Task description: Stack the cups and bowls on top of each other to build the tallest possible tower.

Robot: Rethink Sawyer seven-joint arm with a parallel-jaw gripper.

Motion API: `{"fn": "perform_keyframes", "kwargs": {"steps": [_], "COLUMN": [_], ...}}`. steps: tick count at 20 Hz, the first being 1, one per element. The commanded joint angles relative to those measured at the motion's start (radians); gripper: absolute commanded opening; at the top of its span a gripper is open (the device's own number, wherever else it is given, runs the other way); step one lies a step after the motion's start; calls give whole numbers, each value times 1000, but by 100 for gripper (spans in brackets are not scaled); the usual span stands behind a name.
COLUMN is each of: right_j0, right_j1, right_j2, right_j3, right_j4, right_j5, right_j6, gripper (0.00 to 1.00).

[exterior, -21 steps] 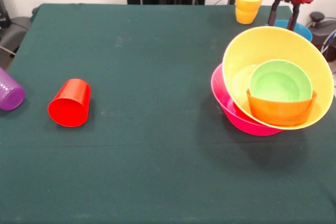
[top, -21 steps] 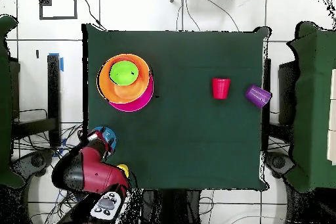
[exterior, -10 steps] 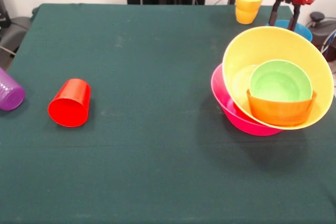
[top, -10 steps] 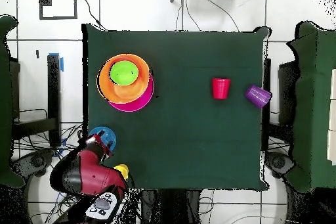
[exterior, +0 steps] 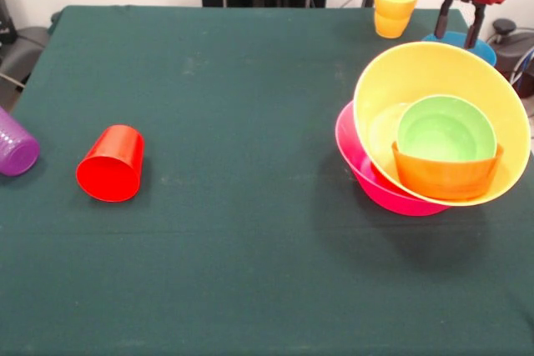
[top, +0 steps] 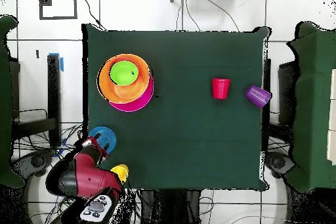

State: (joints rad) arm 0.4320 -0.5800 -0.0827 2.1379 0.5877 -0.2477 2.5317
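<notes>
Glossy translucent plastic tower (exterior: pixel 442 135): yellow-orange bowl tilted in pink bowl. Red-and-black gripper (exterior: pixel 463 27), fingers spread, over small blue bowl (exterior: pixel 488 49).

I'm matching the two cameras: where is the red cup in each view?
Front view: red cup lies on its side at the left, near the purple cup.
Overhead view: red cup sits right of centre.
Shared landmark: the purple cup lies beside it, toward the table edge.
</notes>
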Motion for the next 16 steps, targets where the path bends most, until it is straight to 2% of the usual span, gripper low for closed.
{"fn": "perform_keyframes", "kwargs": {"steps": [1,9,16], "right_j0": [21,77,90], "right_j1": [-6,-2,1], "right_j2": [64,19,5], "right_j3": [45,27,20], "right_j4": [48,90,93], "right_j5": [39,62,66], "right_j6": [227,204,192], "gripper": [100,100,100]}}
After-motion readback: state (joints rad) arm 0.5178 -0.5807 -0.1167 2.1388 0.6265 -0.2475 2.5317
